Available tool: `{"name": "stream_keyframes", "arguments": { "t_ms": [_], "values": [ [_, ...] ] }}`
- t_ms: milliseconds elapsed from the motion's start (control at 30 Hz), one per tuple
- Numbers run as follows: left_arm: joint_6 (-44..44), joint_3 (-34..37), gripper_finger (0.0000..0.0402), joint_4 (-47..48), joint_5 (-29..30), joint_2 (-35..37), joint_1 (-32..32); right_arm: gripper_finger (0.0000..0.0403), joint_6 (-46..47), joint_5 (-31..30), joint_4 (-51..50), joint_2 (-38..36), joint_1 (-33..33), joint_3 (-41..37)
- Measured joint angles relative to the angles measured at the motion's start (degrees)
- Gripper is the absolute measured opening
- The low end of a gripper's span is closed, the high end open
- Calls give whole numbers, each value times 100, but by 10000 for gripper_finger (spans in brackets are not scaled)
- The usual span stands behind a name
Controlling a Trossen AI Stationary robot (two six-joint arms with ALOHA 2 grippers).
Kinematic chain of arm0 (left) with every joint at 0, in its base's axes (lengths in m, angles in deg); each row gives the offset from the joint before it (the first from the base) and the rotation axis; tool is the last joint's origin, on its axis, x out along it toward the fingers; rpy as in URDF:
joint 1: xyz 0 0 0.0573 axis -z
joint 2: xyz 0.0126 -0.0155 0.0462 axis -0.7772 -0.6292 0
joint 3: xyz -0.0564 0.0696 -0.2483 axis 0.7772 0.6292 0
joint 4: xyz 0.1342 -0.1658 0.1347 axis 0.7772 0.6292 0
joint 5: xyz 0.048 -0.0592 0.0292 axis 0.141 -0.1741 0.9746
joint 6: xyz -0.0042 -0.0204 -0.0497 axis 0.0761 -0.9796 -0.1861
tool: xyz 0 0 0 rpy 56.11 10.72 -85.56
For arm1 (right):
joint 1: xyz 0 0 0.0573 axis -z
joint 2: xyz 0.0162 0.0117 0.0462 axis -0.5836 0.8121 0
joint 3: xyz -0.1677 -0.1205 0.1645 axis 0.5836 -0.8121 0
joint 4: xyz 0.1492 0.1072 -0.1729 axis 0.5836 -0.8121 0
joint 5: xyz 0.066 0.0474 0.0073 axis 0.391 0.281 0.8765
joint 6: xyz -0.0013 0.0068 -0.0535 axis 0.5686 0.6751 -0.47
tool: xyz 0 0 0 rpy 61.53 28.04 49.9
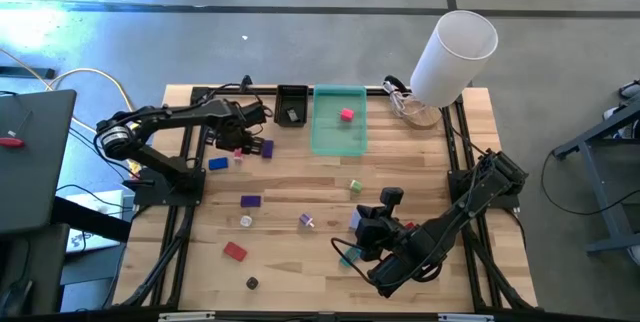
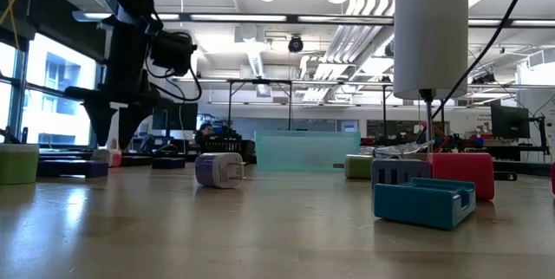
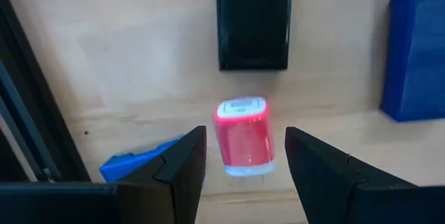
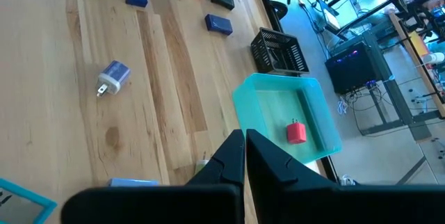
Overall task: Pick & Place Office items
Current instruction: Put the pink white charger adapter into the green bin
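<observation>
My left gripper (image 3: 245,156) is open near the table's far left, low over a small pink block (image 3: 243,137) that rests on the wood. Its fingers stand on either side of the block without touching it; the block also shows in the high view (image 1: 238,152). My right gripper (image 4: 245,153) is shut and empty above the table's near right (image 1: 365,224), beside a teal piece (image 1: 350,254). Other small pieces lie scattered: a purple block (image 1: 250,201), a red block (image 1: 234,251), a lilac plug (image 1: 307,221) and a green piece (image 1: 355,186). One red piece (image 1: 346,114) lies in the green tray (image 1: 330,137).
A small black tray (image 1: 291,105) stands left of the green tray at the far edge. A big white cylinder (image 1: 455,57) stands at the far right corner. A black piece (image 3: 254,19) and two blue pieces (image 3: 417,57) (image 3: 135,165) lie close around the pink block.
</observation>
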Motion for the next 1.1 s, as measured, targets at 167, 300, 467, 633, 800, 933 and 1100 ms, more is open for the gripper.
{"name": "stream_keyframes", "arguments": {
  "t_ms": [167, 300, 467, 633, 800, 933, 1100],
  "values": [
    [101, 305, 186, -269, -52, 0, -16, 2, 0, 0, 2, 0, 0, 0],
    [296, 451, 186, -660, -205, 0, -89, 2, -2, 0, 2, 0, 0, 0],
    [285, 549, 186, -786, -280, 2, -173, 2, 0, 1, 2, 0, 0, 0],
    [725, 698, 186, -910, -312, 2, -182, 2, -9, 0, 2, 0, 1, 0],
    [985, 783, 185, -970, -158, 11, -199, 2, -15, 4, 3, 0, 0, 0],
    [1192, 790, 160, -1066, -136, 11, -195, 2, -15, 103, 4, 0, 0, 0],
    [1526, 788, 122, -1095, -97, 12, -195, 2, -17, 307, 18, 0, 0, 0]
  ]
}}
